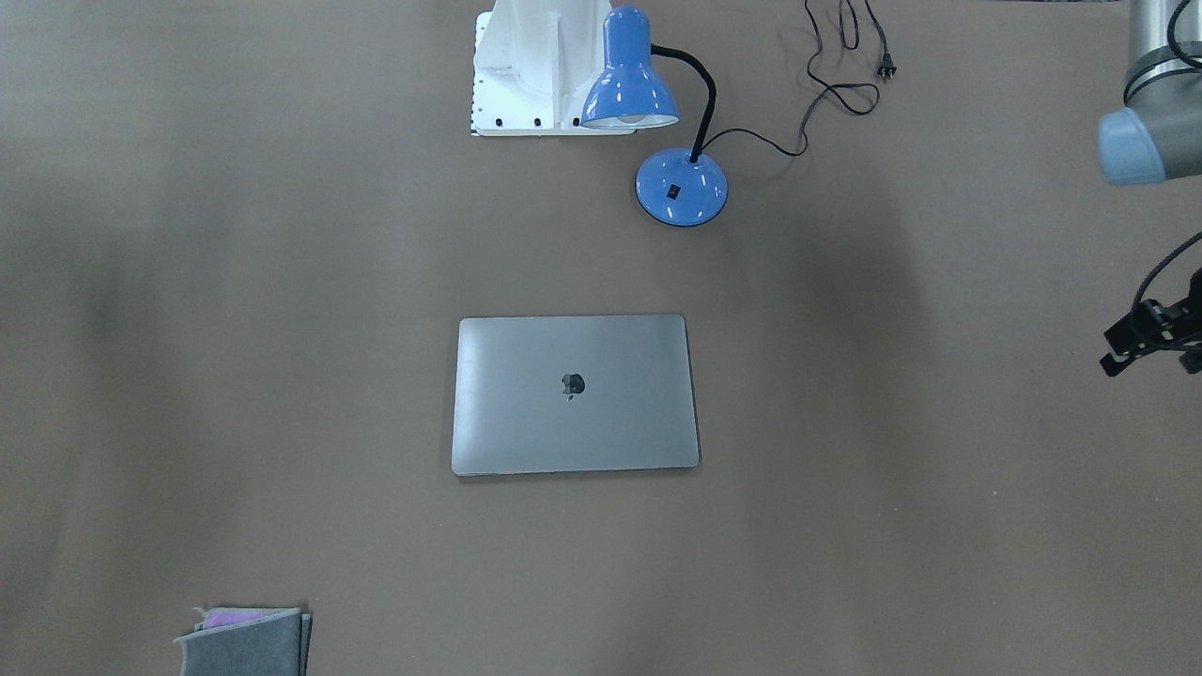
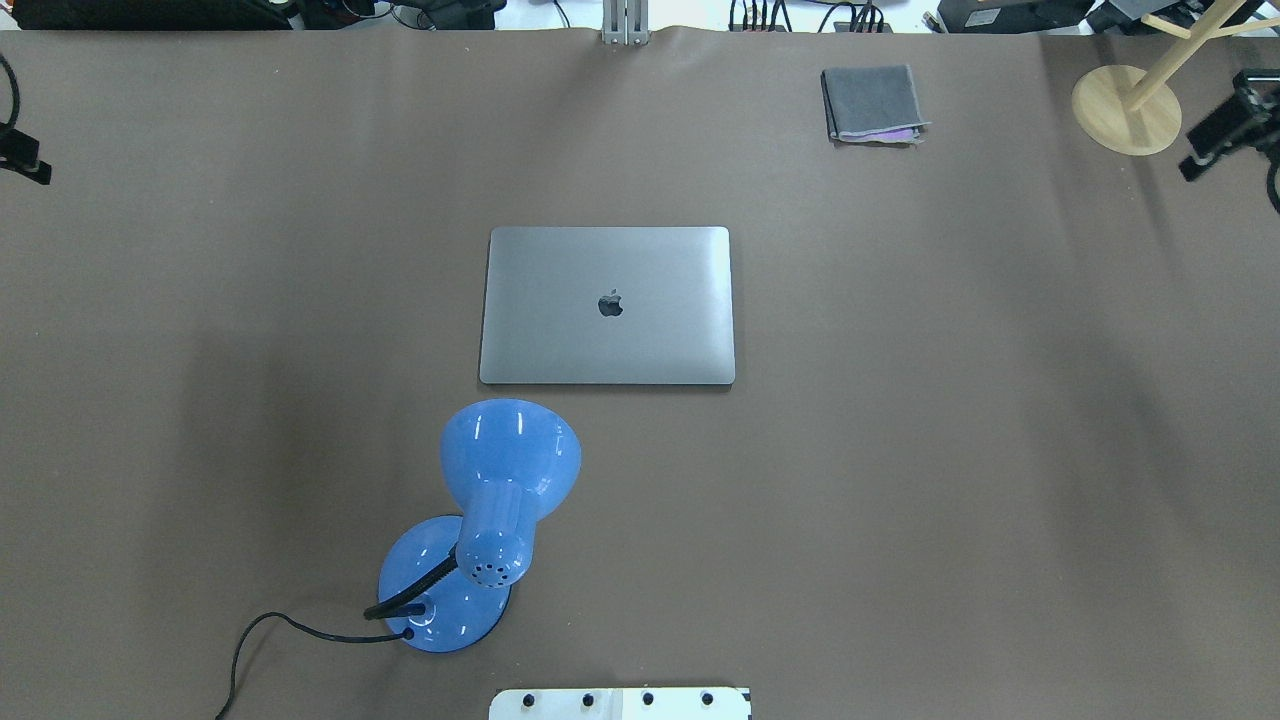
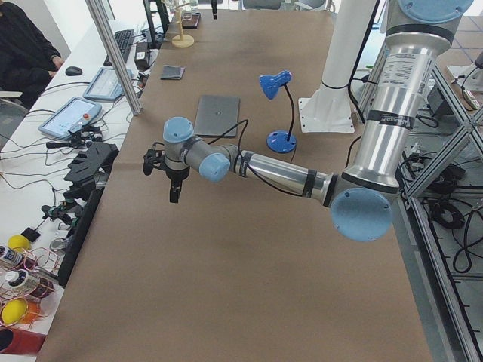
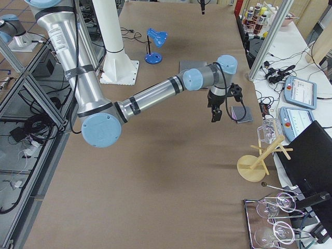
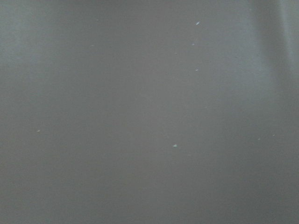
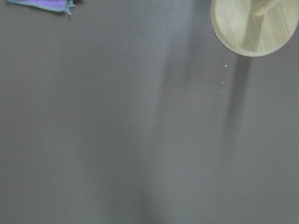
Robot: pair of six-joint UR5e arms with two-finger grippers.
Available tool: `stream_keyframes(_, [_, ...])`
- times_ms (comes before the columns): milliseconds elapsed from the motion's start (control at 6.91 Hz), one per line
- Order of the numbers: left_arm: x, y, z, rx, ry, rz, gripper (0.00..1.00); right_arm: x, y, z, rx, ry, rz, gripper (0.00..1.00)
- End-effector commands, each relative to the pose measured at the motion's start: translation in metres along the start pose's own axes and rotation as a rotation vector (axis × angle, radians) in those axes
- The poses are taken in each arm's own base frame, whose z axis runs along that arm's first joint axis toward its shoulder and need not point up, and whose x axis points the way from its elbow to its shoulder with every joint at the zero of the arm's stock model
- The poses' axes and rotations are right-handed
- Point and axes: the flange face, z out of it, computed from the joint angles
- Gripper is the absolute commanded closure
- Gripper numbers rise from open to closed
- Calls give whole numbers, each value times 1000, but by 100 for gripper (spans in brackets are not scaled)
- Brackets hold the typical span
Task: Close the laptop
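The laptop (image 1: 575, 394) lies flat in the middle of the table with its lid down and the dark apple logo facing up; it also shows in the overhead view (image 2: 607, 305). Its keys and screen are hidden. My left gripper (image 1: 1127, 355) hangs above the table far off to the laptop's side, at the front view's edge, and points down in the exterior left view (image 3: 175, 194). My right gripper (image 2: 1200, 160) is far off on the other side, above the table near a wooden stand. Neither touches the laptop. Both are open.
A blue desk lamp (image 2: 510, 470) stands between the laptop and the robot base (image 2: 620, 703), its cord trailing left. A folded grey cloth (image 2: 872, 103) lies at the far edge. A wooden stand (image 2: 1125, 110) is at the far right corner.
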Motion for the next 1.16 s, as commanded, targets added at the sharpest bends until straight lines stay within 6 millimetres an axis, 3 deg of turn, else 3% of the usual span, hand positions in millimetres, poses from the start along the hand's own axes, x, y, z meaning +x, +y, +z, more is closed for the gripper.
stream_keyframes(0, [-47, 25, 11, -38, -30, -2, 1, 85, 48, 33, -82, 8, 9, 0])
stream_keyframes(289, [-60, 29, 10, -60, -43, -39, 1, 129, 74, 51, -104, 14, 66, 0])
stream_keyframes(434, [-82, 33, 0, -67, -56, -5, 1, 138, 82, 56, -87, 15, 61, 0])
stream_keyframes(579, [-113, 28, -26, -90, -66, -2, 1, 140, 84, 58, -76, 17, 54, 0])
stream_keyframes(724, [-124, 19, -44, -118, -48, 12, 1, 141, 84, 55, -71, 14, 59, 0])
stream_keyframes(1013, [-150, 44, -35, -142, -52, -17, 1, 140, 82, 50, -60, 9, 66, 0])
